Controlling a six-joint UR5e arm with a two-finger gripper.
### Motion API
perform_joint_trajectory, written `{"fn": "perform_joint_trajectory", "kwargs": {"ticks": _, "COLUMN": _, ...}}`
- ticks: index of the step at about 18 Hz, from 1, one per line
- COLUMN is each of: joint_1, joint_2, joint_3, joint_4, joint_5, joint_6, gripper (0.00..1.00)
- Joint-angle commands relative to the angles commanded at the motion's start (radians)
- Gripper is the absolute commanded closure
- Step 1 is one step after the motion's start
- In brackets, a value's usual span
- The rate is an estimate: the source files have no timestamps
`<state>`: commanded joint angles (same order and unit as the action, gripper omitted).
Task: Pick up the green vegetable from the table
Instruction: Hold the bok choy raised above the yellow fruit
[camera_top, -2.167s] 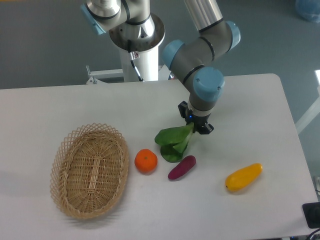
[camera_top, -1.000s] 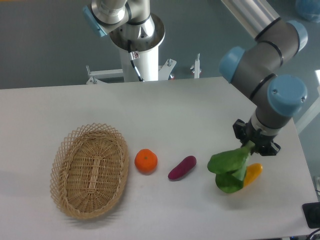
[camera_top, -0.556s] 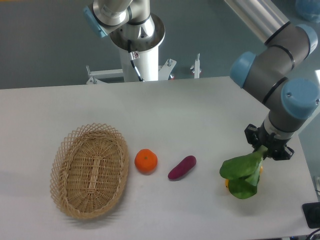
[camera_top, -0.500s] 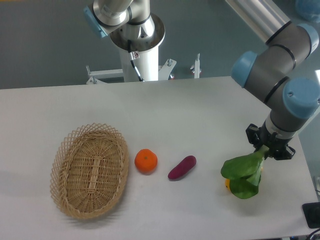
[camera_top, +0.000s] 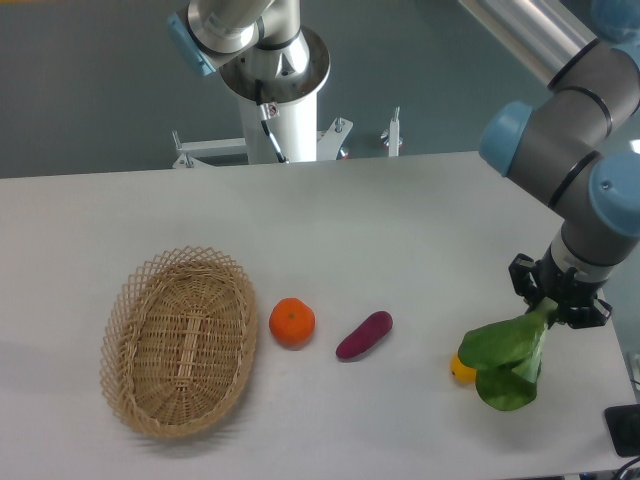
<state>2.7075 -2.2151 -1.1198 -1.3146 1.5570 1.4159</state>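
Observation:
The green vegetable (camera_top: 505, 355) has broad dark green leaves and hangs from its pale stalk end in my gripper (camera_top: 555, 303). My gripper is shut on that stalk, above the right side of the white table (camera_top: 330, 215). The leaves dangle over the yellow oblong piece (camera_top: 463, 368) and hide most of it. I cannot tell whether the leaf tips touch the table.
A purple eggplant-shaped piece (camera_top: 364, 335) and an orange (camera_top: 292, 322) lie mid-table. A woven oval basket (camera_top: 178, 341) sits at the left. The table's right edge is just beyond my gripper. The arm's base column (camera_top: 275, 90) stands at the back.
My gripper has carried the green vegetable from the middle of the table to the right, over the yellow piece, and has moved further right and slightly down in the last half second.

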Motion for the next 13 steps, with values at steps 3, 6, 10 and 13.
{"fn": "perform_joint_trajectory", "kwargs": {"ticks": 3, "joint_1": 0.000, "joint_2": -0.002, "joint_3": -0.002, "joint_4": 0.000, "joint_5": 0.000, "joint_6": 0.005, "gripper": 0.85}}
{"fn": "perform_joint_trajectory", "kwargs": {"ticks": 6, "joint_1": 0.003, "joint_2": 0.000, "joint_3": -0.003, "joint_4": 0.000, "joint_5": -0.008, "joint_6": 0.011, "gripper": 0.85}}
{"fn": "perform_joint_trajectory", "kwargs": {"ticks": 10, "joint_1": 0.003, "joint_2": 0.000, "joint_3": -0.005, "joint_4": 0.000, "joint_5": -0.006, "joint_6": 0.011, "gripper": 0.84}}
{"fn": "perform_joint_trajectory", "kwargs": {"ticks": 13, "joint_1": 0.003, "joint_2": 0.000, "joint_3": -0.005, "joint_4": 0.000, "joint_5": -0.008, "joint_6": 0.011, "gripper": 0.83}}
